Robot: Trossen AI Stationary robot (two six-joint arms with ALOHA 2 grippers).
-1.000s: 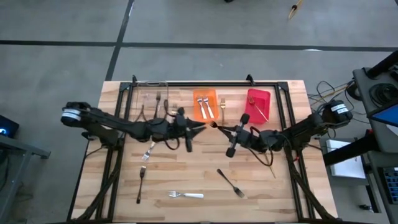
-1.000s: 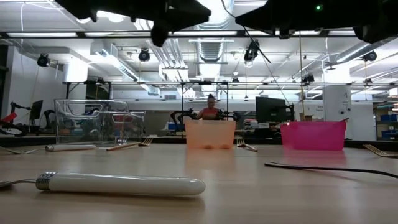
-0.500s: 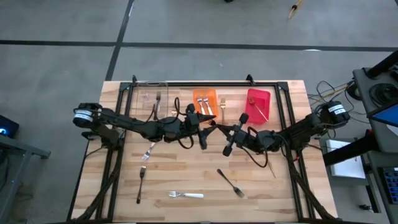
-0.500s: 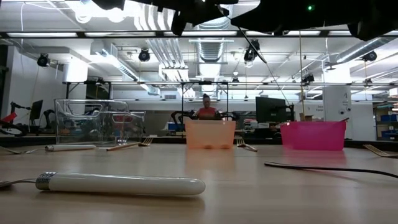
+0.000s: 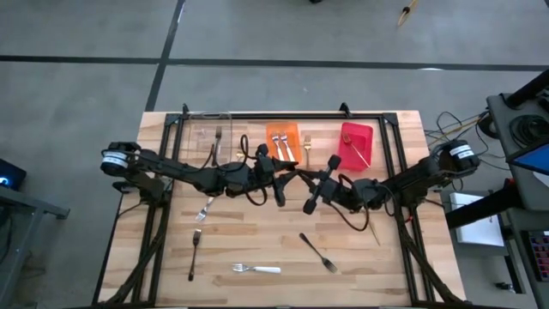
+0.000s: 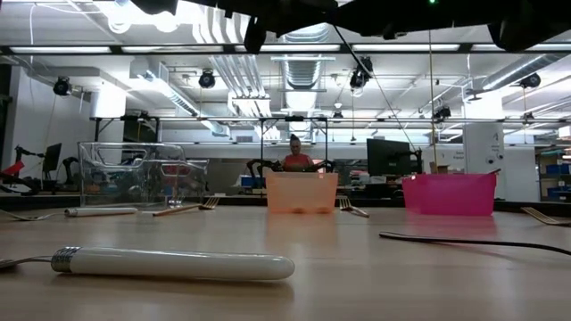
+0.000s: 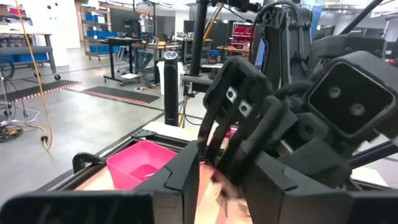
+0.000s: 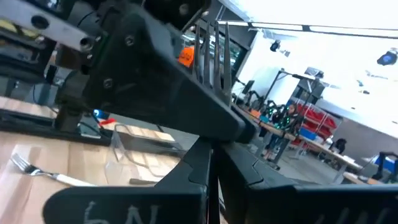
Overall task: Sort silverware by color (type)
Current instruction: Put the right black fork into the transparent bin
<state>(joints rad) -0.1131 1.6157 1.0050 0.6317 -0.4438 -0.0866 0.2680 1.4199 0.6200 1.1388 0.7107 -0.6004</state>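
The left pincer (image 5: 285,174) hangs above mid-counter (image 5: 257,240), nose to nose with the right one; I cannot tell whether its jaws have closed on anything. Just beside it, the right pincer (image 5: 300,176) is clamped on a fork (image 8: 210,46), tines pointing out past its fingertips. This looks like a handover: the right should release only once the left grips firmly, then the fork goes to the clear bin (image 5: 206,136), orange bin (image 5: 283,144) or red bin (image 5: 357,142)

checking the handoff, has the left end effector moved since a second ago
Yes. In the high view the left end effector has shifted slightly right, staying below the orange bin.
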